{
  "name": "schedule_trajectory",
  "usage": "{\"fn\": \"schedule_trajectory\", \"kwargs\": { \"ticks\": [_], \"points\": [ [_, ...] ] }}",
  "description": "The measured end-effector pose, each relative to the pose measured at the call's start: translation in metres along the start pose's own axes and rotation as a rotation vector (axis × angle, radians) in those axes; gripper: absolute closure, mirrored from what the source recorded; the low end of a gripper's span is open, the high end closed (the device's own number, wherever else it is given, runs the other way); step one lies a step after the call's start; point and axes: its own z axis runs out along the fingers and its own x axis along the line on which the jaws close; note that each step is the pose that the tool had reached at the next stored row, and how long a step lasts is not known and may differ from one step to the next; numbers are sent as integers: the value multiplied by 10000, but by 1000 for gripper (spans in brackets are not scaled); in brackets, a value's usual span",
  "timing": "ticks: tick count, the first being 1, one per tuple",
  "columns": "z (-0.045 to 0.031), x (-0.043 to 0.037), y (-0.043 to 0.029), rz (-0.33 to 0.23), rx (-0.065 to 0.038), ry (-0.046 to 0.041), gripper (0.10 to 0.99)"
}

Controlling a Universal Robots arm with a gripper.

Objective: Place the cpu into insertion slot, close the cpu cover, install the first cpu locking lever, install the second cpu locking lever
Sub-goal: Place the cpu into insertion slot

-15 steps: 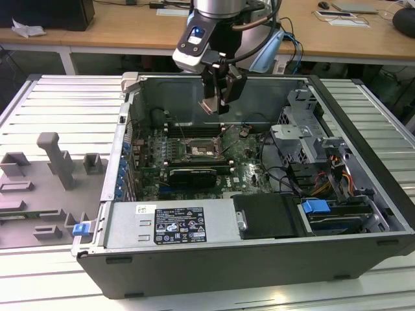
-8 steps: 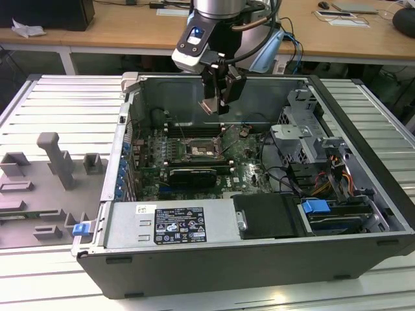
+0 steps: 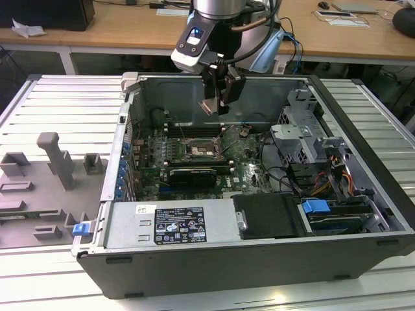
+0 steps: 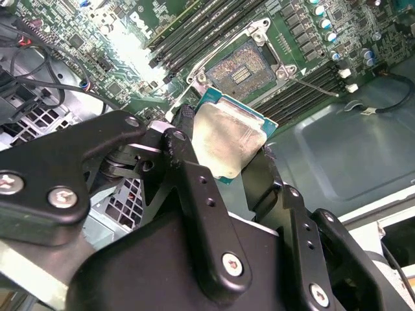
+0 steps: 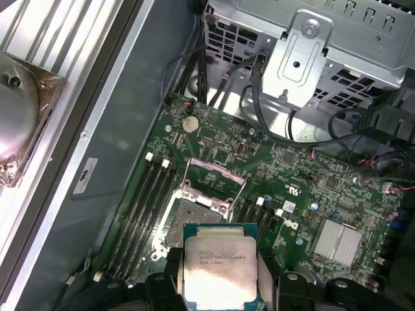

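Exterior view, from its left: a grey fixture plate (image 3: 45, 194) lies beside the open computer case (image 3: 214, 265), and the gripper (image 3: 217, 107) hangs over the middle of the green board (image 3: 246, 172), holding the cpu (image 3: 209, 105) well above the insertion slot (image 3: 202, 150); a metal drive cage (image 3: 301, 139) sits inside the case toward the exterior view's right. Up close, the second wrist view tells more: both black fingers (image 4: 194, 175) pinch opposite edges of the cpu (image 4: 227, 139), jaws parted just the chip's width, its pale metal top plain to see. From the first wrist view the slot lies bare beneath the chip, its dark square uncovered, with the cpu cover (image 5: 214, 176) swung back off it.
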Motion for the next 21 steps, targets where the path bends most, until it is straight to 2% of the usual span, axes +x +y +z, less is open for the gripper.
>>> {"fn": "schedule_trajectory", "kwargs": {
  "ticks": [21],
  "points": [
    [28,0,-4,487,-8,-42,545]
  ]
}}
